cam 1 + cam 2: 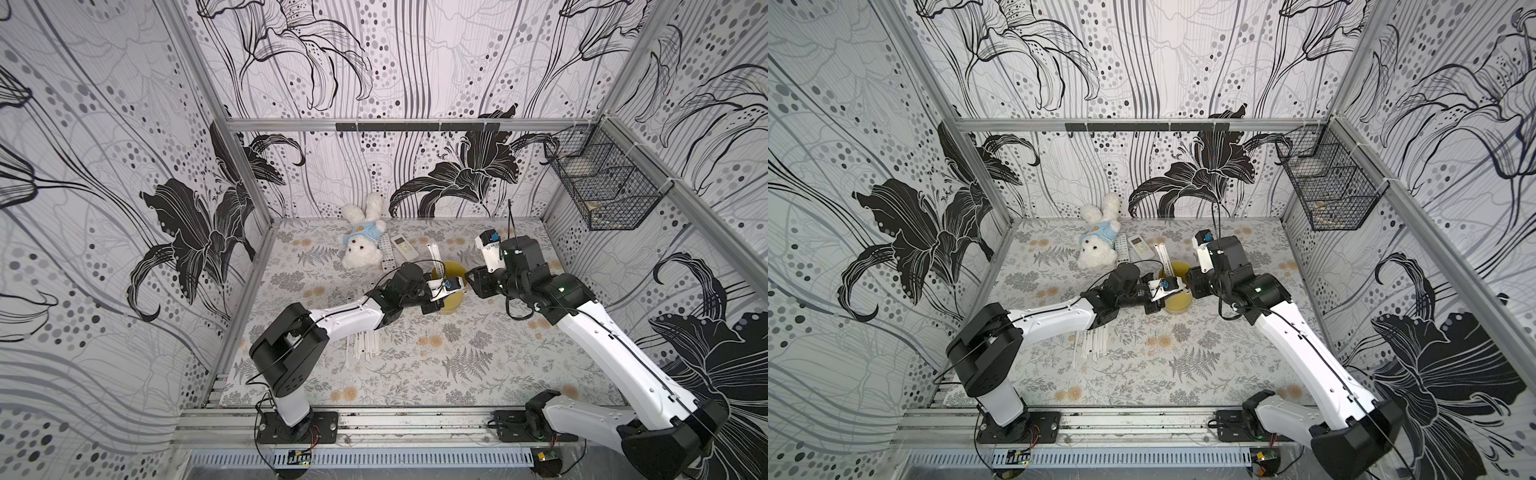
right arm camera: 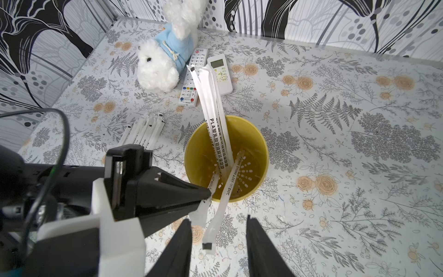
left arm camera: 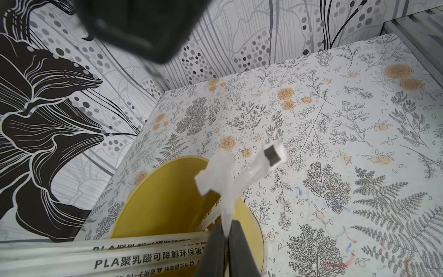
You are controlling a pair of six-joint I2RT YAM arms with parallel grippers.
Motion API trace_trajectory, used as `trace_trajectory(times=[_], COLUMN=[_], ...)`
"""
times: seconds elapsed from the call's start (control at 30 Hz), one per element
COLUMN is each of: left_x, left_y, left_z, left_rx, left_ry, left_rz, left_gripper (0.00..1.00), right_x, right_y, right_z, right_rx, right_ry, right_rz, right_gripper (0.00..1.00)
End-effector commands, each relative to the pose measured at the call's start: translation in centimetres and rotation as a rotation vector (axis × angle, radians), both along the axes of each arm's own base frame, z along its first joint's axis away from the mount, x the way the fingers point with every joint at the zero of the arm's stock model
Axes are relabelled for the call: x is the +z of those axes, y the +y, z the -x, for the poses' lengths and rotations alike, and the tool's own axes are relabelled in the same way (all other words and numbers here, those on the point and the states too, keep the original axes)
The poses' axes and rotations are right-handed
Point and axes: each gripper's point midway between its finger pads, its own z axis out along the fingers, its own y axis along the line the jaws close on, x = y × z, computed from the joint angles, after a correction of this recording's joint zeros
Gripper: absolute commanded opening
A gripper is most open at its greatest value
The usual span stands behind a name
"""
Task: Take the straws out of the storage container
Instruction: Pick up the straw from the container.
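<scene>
Likely light and floppy, long white paper-wrapped straws (image 2: 217,134) lean in the yellow cylindrical cup (image 2: 261,153); left gripper (image 3: 226,227) pinches one's flimsy wrapper tip, though lower looks firmer, while right gripper (image 2: 218,218) stands open.

White arms (image 1: 345,318) with black joints, black cables, seemingly matte black fingers (image 2: 177,249).

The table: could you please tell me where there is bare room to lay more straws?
Bare: the near-right table, between the straw pile, the right arm and the front rail; also the strip left of the teddy. Crowded: around the cup, where the left gripper and right gripper meet, and the far middle with the teddy and remotes.
</scene>
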Motion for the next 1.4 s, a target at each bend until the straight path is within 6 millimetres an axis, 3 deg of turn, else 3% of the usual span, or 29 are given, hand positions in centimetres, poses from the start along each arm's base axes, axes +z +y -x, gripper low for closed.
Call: trace_trajectory(times=[0.0, 0.17, 0.67, 0.97, 1.13, 1.37], left_x=[1.8, 2.9, 9.4, 15.3, 17.2, 19.3], left_y=[-0.4, -0.4, 0.5, 2.2, 3.7, 7.2], left_z=[0.0, 0.3, 0.9, 1.4, 2.3, 3.3], left_rx=[-0.006, -0.014, 0.019, 0.093, 0.124, 0.245], left_ry=[-0.032, -0.038, -0.079, -0.04, -0.027, 0.02], left_rz=[0.021, 0.051, 0.196, 0.314, 0.337, 0.347], left_gripper=[0.1, 0.09, 0.09, 0.09, 0.09, 0.09], right_x=[0.3, 0.1, 3.3, 7.6, 8.5, 9.9], right_y=[-0.4, -0.7, -1.1, 2.5, 4.5, 6.0], right_z=[0.0, 0.4, 1.6, 4.4, 5.9, 7.0], right_rx=[-0.012, -0.029, -0.025, 0.221, 0.359, 0.464], right_ry=[-0.01, 0.008, -0.054, -0.1, -0.082, -0.1], right_rz=[0.008, 0.006, -0.055, -0.203, -0.275, -0.354], right_gripper=[0.42, 0.45, 0.46, 0.46, 0.48, 0.48])
